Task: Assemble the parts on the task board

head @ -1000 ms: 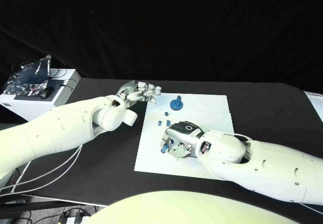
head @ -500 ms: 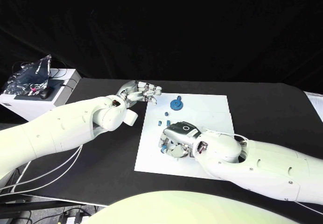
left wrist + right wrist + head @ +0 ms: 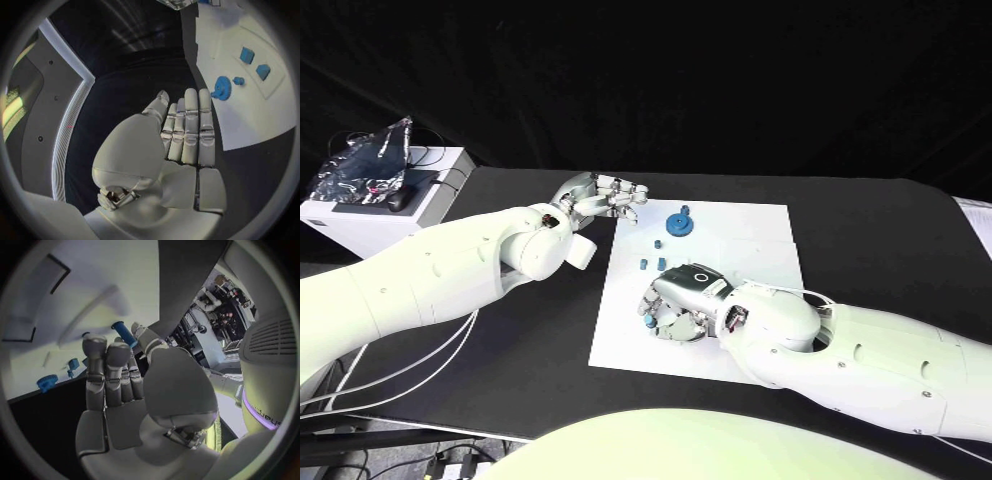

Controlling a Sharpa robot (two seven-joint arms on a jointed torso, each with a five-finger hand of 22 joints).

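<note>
The right hand (image 3: 678, 305), holding a blue peg (image 3: 124, 333) in its fingers, has slid a little toward the task board's (image 3: 747, 225) left edge, over its plain white surface, while the left hand (image 3: 600, 197) waits with fingers apart.

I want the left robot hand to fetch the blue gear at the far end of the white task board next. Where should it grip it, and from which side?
Grip the blue toothed plastic gear by its rim, coming down from above. It seems to sit flat on the white task board with a hub sticking up, so only the toothed edge offers opposing faces. The left robot hand hovers just beside it, open.
</note>
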